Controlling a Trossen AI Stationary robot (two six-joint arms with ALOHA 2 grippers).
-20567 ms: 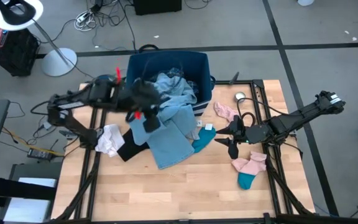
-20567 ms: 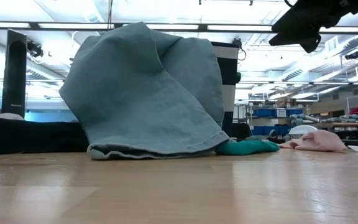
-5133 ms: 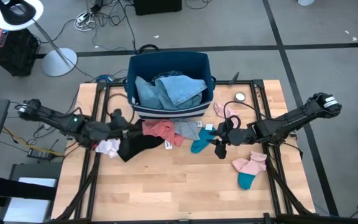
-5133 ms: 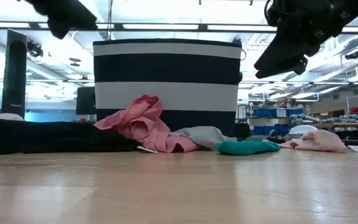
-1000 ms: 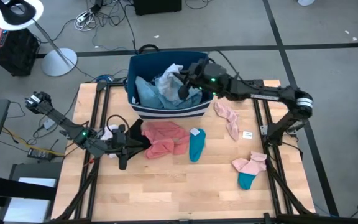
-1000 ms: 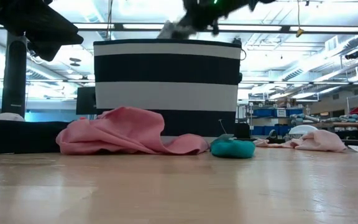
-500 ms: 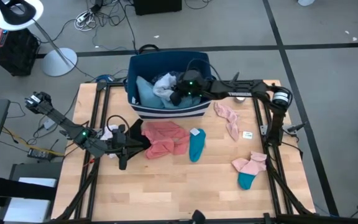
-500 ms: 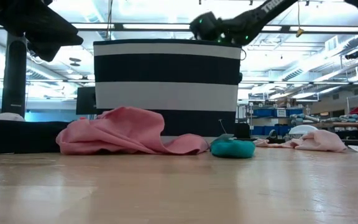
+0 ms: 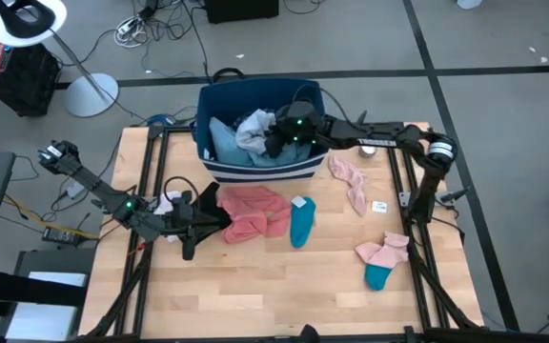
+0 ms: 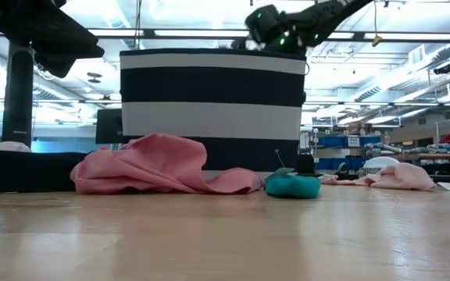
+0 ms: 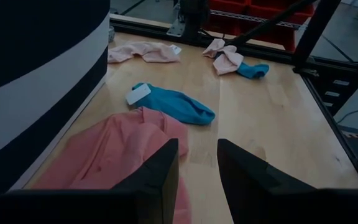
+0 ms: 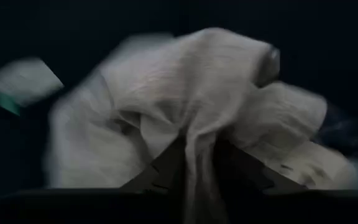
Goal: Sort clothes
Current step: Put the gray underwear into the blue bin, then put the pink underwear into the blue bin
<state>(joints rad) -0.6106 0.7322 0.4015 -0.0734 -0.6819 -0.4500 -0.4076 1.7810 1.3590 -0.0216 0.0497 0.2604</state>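
High view: bare boards beside teal sock (image 9: 299,223)

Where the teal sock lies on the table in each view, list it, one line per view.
High view: teal sock, centre, right of the coral-pink garment.
Low view: sock right of centre, at the striped bin's foot.
Left wrist view: sock mid-picture, beyond the pink garment.
Right wrist view: not in it.
Shared landmark: the bin.
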